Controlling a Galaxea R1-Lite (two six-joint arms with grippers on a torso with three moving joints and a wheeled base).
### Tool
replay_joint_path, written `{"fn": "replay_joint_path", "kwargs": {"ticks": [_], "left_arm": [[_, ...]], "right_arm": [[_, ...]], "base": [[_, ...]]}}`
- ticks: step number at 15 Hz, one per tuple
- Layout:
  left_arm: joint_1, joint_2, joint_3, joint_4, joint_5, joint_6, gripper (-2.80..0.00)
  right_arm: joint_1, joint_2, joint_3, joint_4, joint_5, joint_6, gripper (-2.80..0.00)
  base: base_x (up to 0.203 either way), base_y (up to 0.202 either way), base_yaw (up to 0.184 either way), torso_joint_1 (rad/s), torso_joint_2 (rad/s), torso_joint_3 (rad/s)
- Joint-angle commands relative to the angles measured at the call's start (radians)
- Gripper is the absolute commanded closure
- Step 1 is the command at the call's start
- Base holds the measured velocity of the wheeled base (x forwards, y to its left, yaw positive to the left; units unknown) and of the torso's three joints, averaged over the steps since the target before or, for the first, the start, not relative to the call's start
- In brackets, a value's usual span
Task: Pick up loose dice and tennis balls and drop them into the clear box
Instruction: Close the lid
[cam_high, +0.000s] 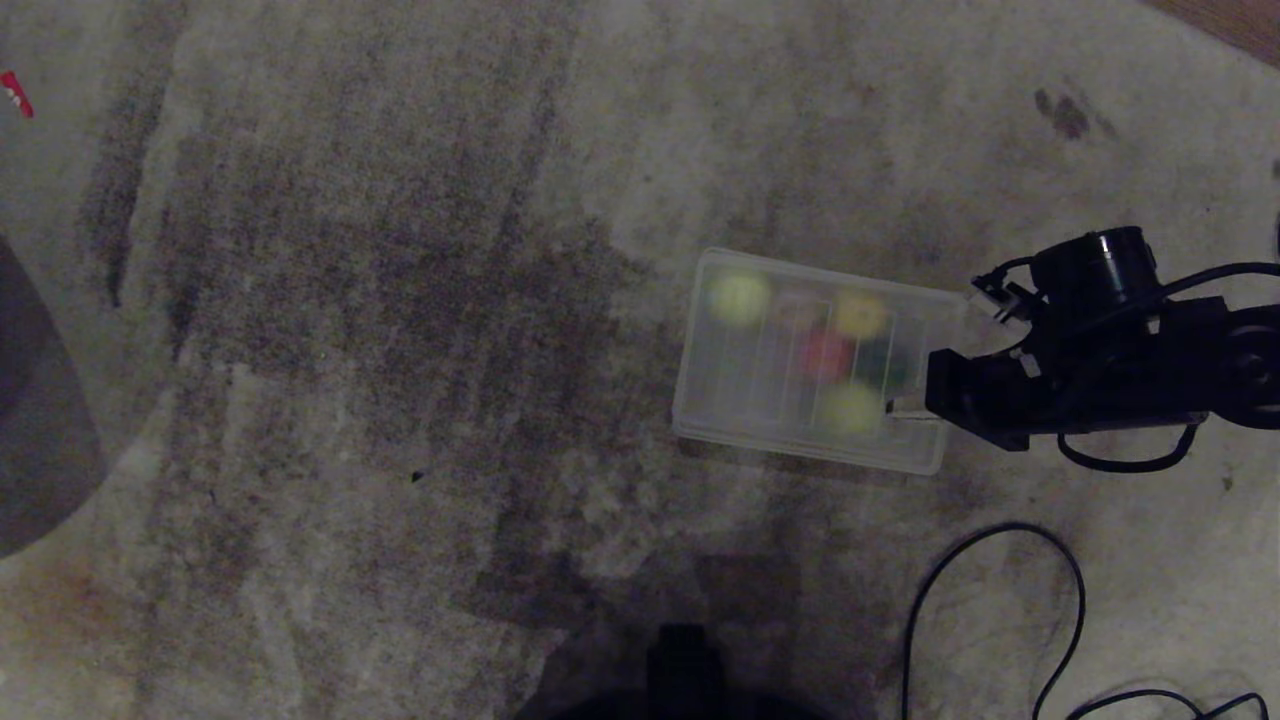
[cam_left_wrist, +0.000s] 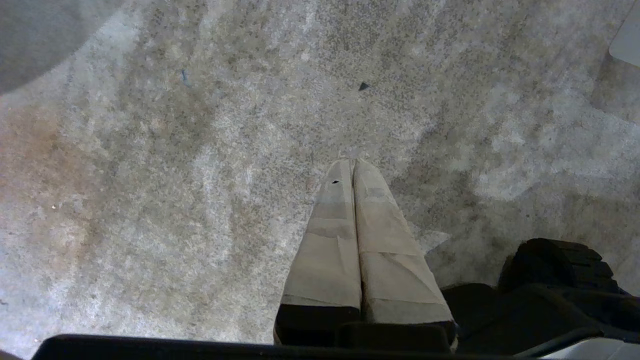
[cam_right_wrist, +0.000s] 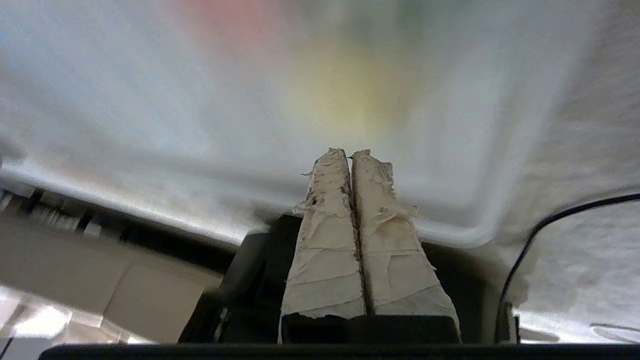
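Lid on box, right gripper shut at its edge.

The box (cam_high: 810, 360) sits on the carpet (cam_high: 400, 300) with the lid (cam_high: 780, 330) laid over it; dice and balls are seen only as blurred colours through the plastic, none loose in view. Collecting is judged done, with the lid being pressed or seated. The right gripper (cam_right_wrist: 351, 152) is fully closed, nothing pinched, tips over the lid's near end; contact cannot be told. The left gripper (cam_left_wrist: 352, 162) is parked, closed, empty, over bare carpet.

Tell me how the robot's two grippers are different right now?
The right gripper sits over the clear box, whose lid is on; the left gripper hangs over bare carpet. The right gripper's tape is frayed; the left gripper's is smoother. Both are shut, empty and tape-wrapped.
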Motion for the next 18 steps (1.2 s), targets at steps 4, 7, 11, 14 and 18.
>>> {"fn": "replay_joint_path", "kwargs": {"ticks": [4,7,11,14,18], "left_arm": [[0.0,0.0,0.002,0.0,0.0,-0.001,0.0],[0.0,0.001,0.002,0.0,0.0,-0.001,0.0],[0.0,0.001,0.002,0.0,0.0,-0.001,0.0],[0.0,0.001,0.002,0.0,0.0,-0.001,0.0],[0.0,0.001,0.002,0.0,0.0,-0.001,0.0]], "right_arm": [[-0.04,0.058,-0.029,-0.059,-0.006,0.003,0.0],[-0.056,0.065,-0.039,-0.099,-0.021,0.001,0.0],[-0.052,0.067,-0.04,-0.167,-0.033,0.001,0.0],[-0.049,0.075,-0.033,-0.177,-0.035,0.004,0.0],[-0.053,-0.019,-0.007,-0.169,-0.021,0.005,0.0]], "base": [[0.0,0.0,0.0,0.0,0.0,0.0],[0.0,0.0,0.0,0.0,0.0,0.0],[0.0,0.0,0.0,0.0,0.0,0.0],[0.0,0.0,0.0,0.0,0.0,0.0],[0.0,0.0,0.0,0.0,0.0,0.0]]}}
